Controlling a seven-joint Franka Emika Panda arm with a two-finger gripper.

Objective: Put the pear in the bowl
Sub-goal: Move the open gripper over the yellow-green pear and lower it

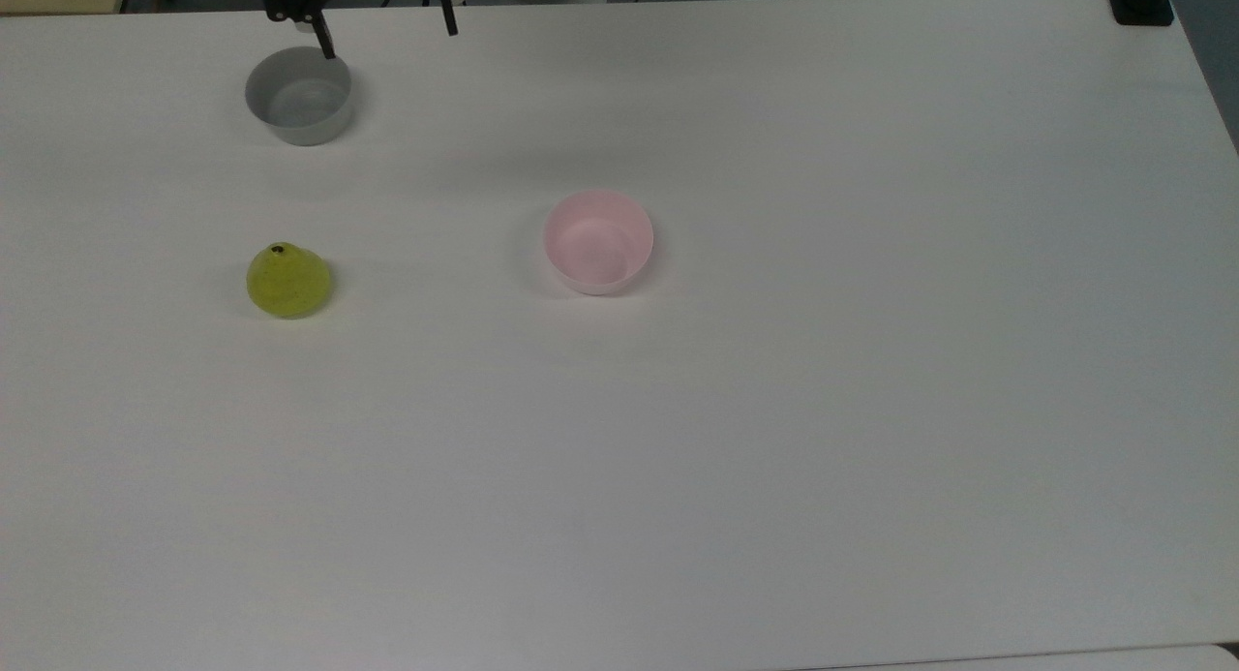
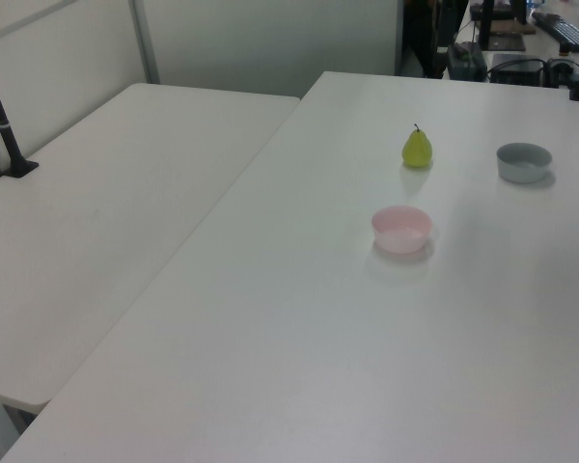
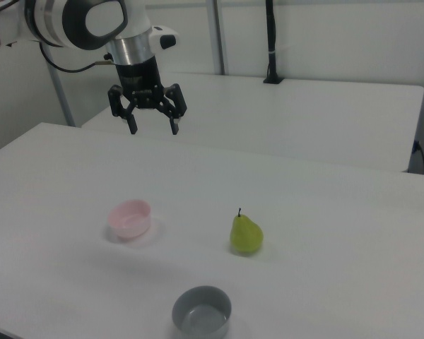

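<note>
Gripper [image 3: 152, 128] aloft over the table's far side in the right view, fingers spread wide, nothing held; in the top view seen at the top edge, beside the grey bowl [image 1: 298, 96]. Pear [image 1: 288, 281] upright on the table [image 1: 823, 410], stem up, long axis vertical, well apart from the gripper: toward the top view's bottom, past the grey bowl, and to the right view's lower right. Pink bowl [image 1: 598, 241] empty, off to the pear's right in the top view, well apart; judged step: travel to and descent over the pear.
</note>
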